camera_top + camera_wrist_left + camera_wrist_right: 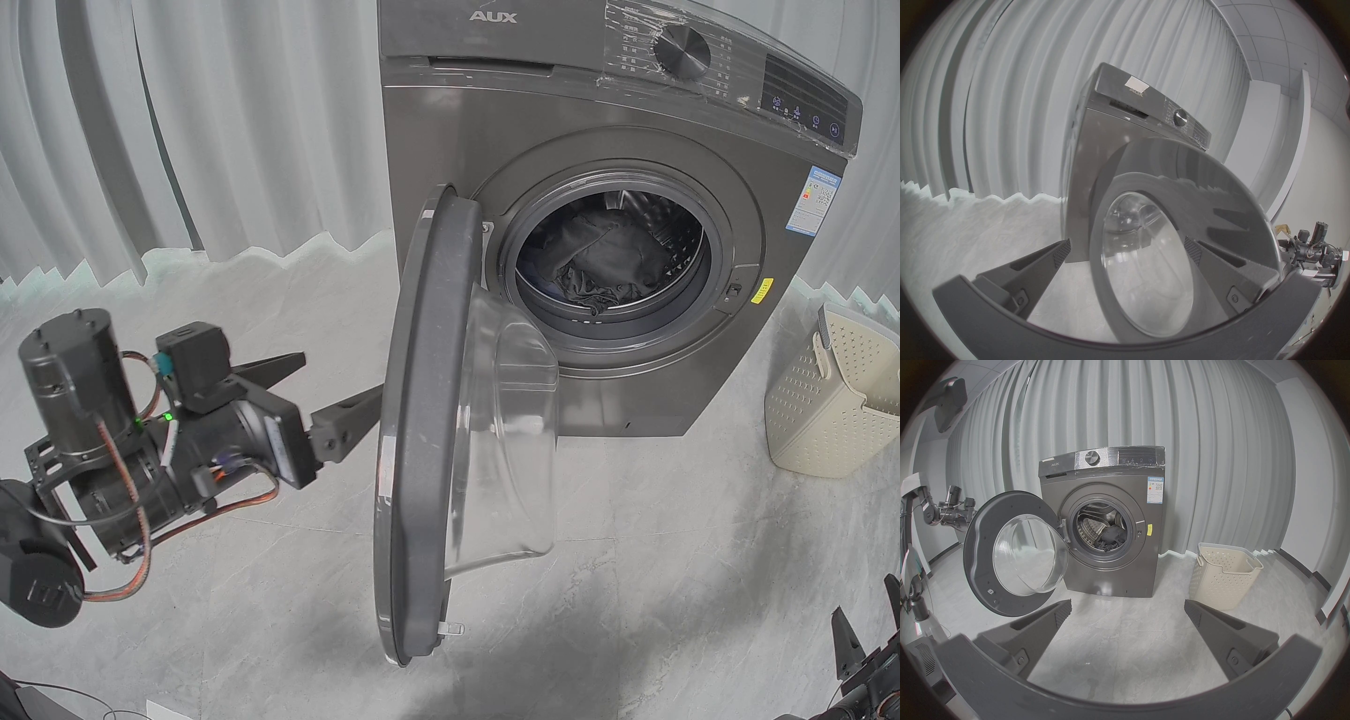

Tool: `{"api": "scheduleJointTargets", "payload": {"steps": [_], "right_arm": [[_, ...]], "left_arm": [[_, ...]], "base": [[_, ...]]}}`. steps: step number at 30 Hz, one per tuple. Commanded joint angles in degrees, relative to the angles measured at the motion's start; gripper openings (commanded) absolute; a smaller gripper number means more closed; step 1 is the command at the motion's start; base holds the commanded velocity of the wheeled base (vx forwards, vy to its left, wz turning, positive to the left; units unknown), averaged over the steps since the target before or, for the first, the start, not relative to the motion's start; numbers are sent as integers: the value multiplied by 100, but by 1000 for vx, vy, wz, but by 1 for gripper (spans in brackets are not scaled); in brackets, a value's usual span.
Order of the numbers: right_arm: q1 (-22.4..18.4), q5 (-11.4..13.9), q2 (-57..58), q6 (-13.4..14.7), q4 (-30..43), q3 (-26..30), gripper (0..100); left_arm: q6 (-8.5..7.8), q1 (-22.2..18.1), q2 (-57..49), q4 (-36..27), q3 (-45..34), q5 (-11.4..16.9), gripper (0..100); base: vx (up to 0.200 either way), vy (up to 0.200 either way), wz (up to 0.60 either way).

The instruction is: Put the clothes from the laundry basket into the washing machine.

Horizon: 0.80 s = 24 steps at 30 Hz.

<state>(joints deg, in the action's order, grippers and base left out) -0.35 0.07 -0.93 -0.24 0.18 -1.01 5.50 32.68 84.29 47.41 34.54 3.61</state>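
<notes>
since the dark clothes [605, 258] lie heaped inside the drum [692, 246] of the washing machine [450, 131], and the laundry basket [834, 403] standing just off the machine's side shows no cloth in what can be seen of its mouth, the loading looks done and the door is likely what matters now. the door [422, 422] stands swung wide from its hinge at the rim of the machine's opening, roughly square to the machine's front. the left gripper [342, 375] hangs out in front of the machine on the outer side of that door, spread wide with nothing in it, pointing at the door's outer face near its edge; whether a tip touches it i cannot tell. so the door lies straight ahead of the left gripper, and a push toward the machine would swing it shut. the right gripper [1127, 603], also wide open and empty, sits low and well out from the machine's front, much farther from the door.
</notes>
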Motion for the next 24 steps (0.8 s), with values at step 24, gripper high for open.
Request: {"api": "scheduleJointTargets", "payload": {"steps": [24], "right_arm": [[0, 1, 93, -2, -1, 101, 100]], "left_arm": [[30, 933, 2654, 49, 3033, -299, 100]], "base": [[0, 0, 0]]}}
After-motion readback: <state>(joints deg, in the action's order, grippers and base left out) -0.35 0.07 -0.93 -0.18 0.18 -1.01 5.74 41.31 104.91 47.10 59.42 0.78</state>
